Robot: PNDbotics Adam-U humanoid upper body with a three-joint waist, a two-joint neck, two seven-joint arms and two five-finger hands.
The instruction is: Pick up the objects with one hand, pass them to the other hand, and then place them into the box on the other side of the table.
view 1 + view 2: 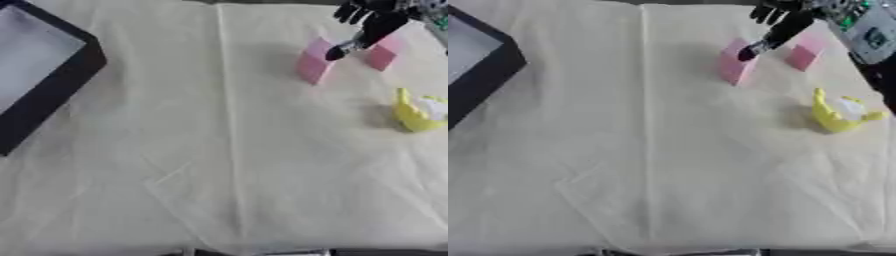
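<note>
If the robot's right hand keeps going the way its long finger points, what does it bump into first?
Most likely the nearer pink block. The right hand reaches down-left from the top corner, and its outstretched finger tip already sits at that block's top edge. Whether it touches is unclear.

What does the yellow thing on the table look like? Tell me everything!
The yellow thing looks like a small, shiny plastic toy, curved a bit like a banana, with a thin tip sticking up and a pale whitish part on top. It lies on the cream cloth near the table's right side, apart from the pink blocks. Nothing touches it.
</note>
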